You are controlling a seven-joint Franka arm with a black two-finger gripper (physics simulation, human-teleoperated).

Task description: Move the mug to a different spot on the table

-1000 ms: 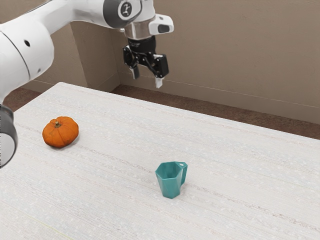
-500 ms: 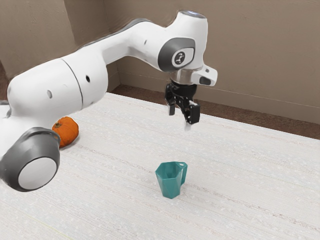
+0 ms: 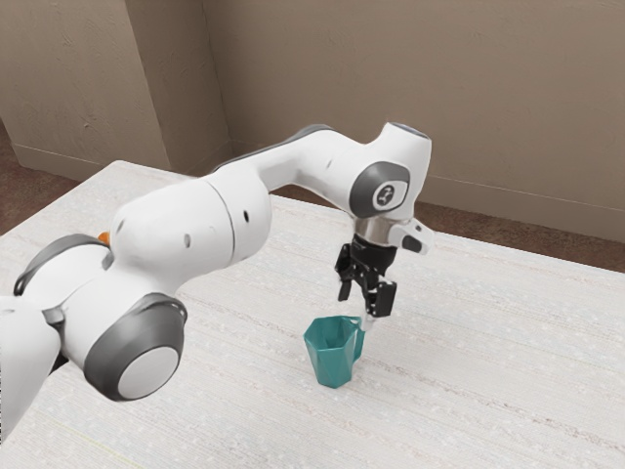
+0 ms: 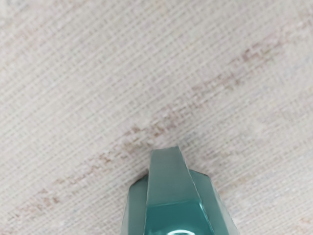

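Observation:
A teal faceted mug (image 3: 332, 352) stands upright on the white table (image 3: 508, 332), its handle turned toward the exterior view's right. My gripper (image 3: 358, 307) hangs open just above the mug's handle side, one fingertip (image 3: 368, 319) reaching down to the rim near the handle. Nothing is held between the fingers. In the wrist view the mug (image 4: 172, 196) lies right under my hand, with its handle sticking out over the bare tabletop (image 4: 98, 73).
An orange pumpkin is almost wholly hidden behind the arm; only a sliver (image 3: 103, 235) shows at the exterior view's left. Past the table's far edge are brown floor and beige walls (image 3: 488, 88). Open tabletop lies to the right of the mug.
My arm has swung out and down toward the exterior view's right, from high over the table's far edge to just above the mug. The gripper has stayed open. The mug has not moved.

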